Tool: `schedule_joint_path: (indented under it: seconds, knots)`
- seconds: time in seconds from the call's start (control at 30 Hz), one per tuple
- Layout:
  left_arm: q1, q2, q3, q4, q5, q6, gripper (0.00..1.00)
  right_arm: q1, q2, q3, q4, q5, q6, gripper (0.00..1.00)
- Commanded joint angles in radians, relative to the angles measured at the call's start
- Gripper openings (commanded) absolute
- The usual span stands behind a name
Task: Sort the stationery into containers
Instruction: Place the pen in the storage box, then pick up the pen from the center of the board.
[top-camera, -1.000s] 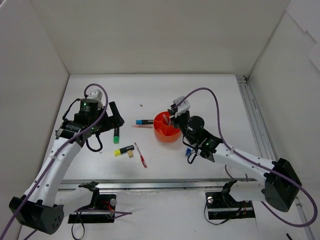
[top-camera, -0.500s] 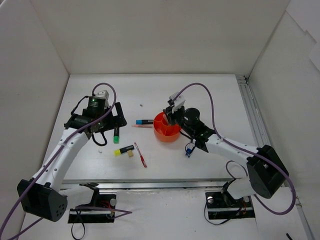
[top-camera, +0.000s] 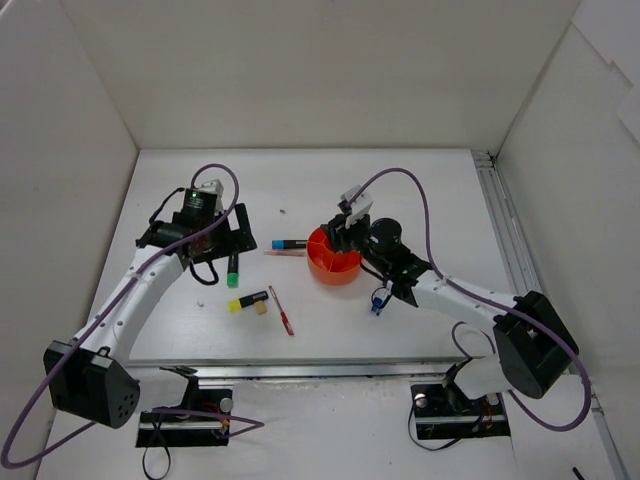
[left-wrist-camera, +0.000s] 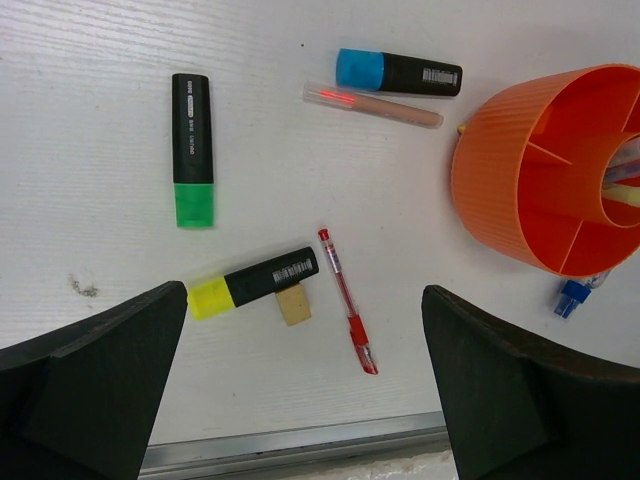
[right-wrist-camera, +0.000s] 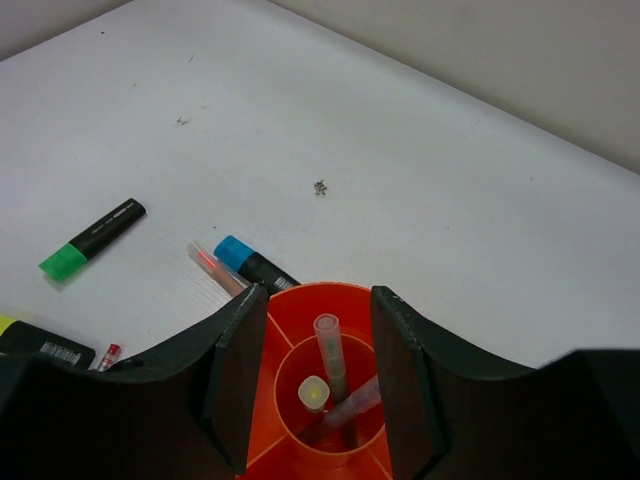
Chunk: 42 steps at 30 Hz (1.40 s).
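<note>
The orange tub (top-camera: 322, 262) stands mid-table. My right gripper (top-camera: 341, 236) hangs over its centre ring, open (right-wrist-camera: 320, 296). A grey pen (right-wrist-camera: 329, 346), a yellow-capped item (right-wrist-camera: 313, 392) and another pen (right-wrist-camera: 352, 404) stand free in the ring. My left gripper (top-camera: 238, 232) is wide open (left-wrist-camera: 303, 345) above loose stationery. There lie a green-capped highlighter (left-wrist-camera: 192, 148), a yellow-capped highlighter (left-wrist-camera: 253, 283), a tan eraser (left-wrist-camera: 294, 304) and a red pen (left-wrist-camera: 347, 299). A blue-capped highlighter (left-wrist-camera: 398, 72) and a pink pen (left-wrist-camera: 372, 104) lie beside the tub (left-wrist-camera: 500, 190). A blue-white marker (left-wrist-camera: 575, 296) lies at its near side.
A metal rail (left-wrist-camera: 300, 452) runs along the table's near edge, and another rail (top-camera: 505, 235) along the right side. White walls enclose the table on three sides. A small speck (right-wrist-camera: 320, 186) lies beyond the tub.
The right gripper has opened over the tub's centre ring, leaving a pen standing in it. The left arm has come down a little, over the loose stationery.
</note>
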Motion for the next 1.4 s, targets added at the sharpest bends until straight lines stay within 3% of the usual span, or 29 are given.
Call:
schedule_joint_path:
  seconds: [0.0,0.17,0.2,0.27,0.4,0.5,0.67,0.73,0.87,1.0,1.37]
  knots:
    - [0.008,0.036,0.061,0.037,0.018,-0.007,1.0,-0.006,-0.089,-0.005,0.106,-0.009,0.009,0.44]
    - [0.017,0.111,0.084,0.034,0.043,-0.057,1.0,-0.003,-0.153,-0.041,0.105,-0.013,0.011,0.55]
    - [0.017,0.128,0.09,0.028,0.044,-0.077,1.0,-0.001,-0.187,-0.048,0.105,-0.012,0.011,0.62]
    - [0.031,0.216,0.128,-0.002,0.078,-0.151,1.0,0.0,-0.216,-0.07,0.105,0.002,0.016,0.98]
    - [0.054,0.39,0.187,-0.012,0.2,-0.238,1.0,0.019,-0.316,-0.123,0.103,0.121,0.026,0.98]
    - [0.04,0.474,0.199,0.086,0.216,-0.225,0.94,0.029,-0.377,-0.179,0.103,0.184,0.003,0.98]
    - [-0.095,0.59,0.399,0.013,-0.035,0.152,0.99,0.026,-0.452,-0.245,0.096,0.231,-0.038,0.98]
    - [-0.124,0.584,0.388,0.049,-0.072,0.243,1.0,0.025,-0.463,-0.257,0.088,0.237,-0.044,0.98]
    - [-0.153,0.507,0.227,0.254,-0.02,0.5,1.0,0.025,-0.479,-0.26,0.06,0.231,-0.061,0.98]
    - [-0.153,0.533,0.242,0.221,0.035,0.609,1.0,0.022,-0.494,-0.254,0.033,0.24,-0.064,0.98]
    - [-0.121,0.683,0.351,0.181,0.136,0.697,1.0,0.025,-0.531,-0.246,-0.027,0.258,-0.081,0.98]
